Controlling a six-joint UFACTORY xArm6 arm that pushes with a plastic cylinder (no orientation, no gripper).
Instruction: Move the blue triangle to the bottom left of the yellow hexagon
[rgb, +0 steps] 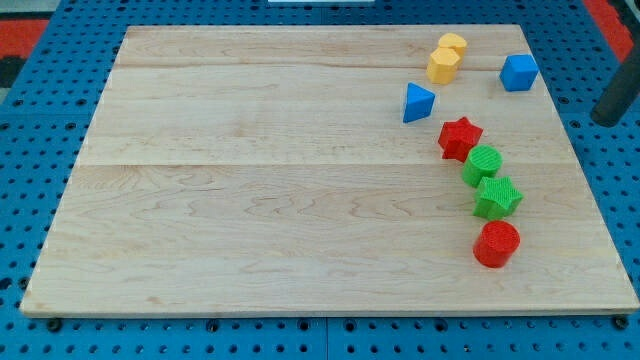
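Note:
The blue triangle (417, 102) lies on the wooden board in the upper right part of the view. The yellow hexagon (443, 66) sits just above and to the right of it, a small gap apart. A second yellow block (453, 44) touches the hexagon's upper right side. My tip (601, 120) is at the view's right edge, off the board and over the blue pegboard. It is far to the right of the blue triangle and touches no block.
A blue cube (519, 72) sits right of the yellow blocks. Below the triangle a curved row runs downward: red star (459, 137), green block (483, 163), green block (497, 196), red cylinder (496, 244). The board's right edge (585, 170) is near them.

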